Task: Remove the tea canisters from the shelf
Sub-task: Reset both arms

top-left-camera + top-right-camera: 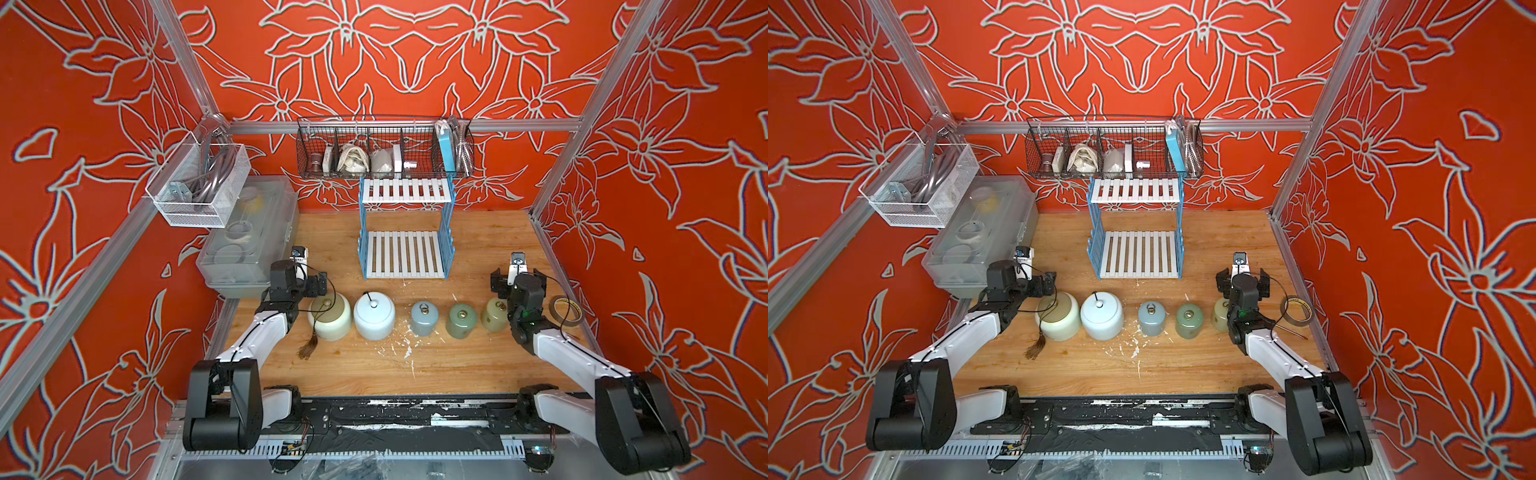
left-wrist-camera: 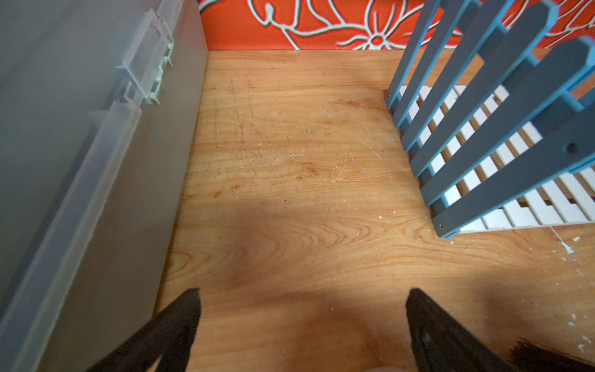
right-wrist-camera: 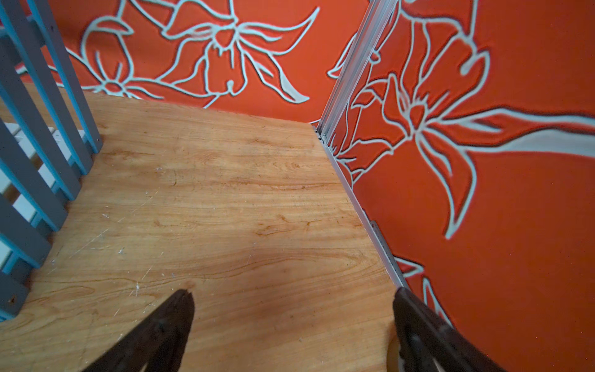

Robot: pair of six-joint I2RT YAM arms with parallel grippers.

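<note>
Both top views: five lidded ceramic canisters (image 1: 374, 320), apparently cleared, line six o'clock of the bare blue slatted shelf (image 1: 403, 253); left gripper (image 2: 302, 298) and right gripper (image 3: 293, 298) gape empty.

Orange-red walls (image 1: 415, 62) printed with big pale outlined flowers close in three sides, edged by silver metal rails (image 1: 519, 124). The wooden counter (image 1: 332, 374) is scratched and flecked with white. A black wire basket (image 1: 301, 149) hangs on the rear rail. A clear mesh basket (image 1: 187, 208) hangs at the side above a frosted plastic box (image 1: 266, 232).
</note>
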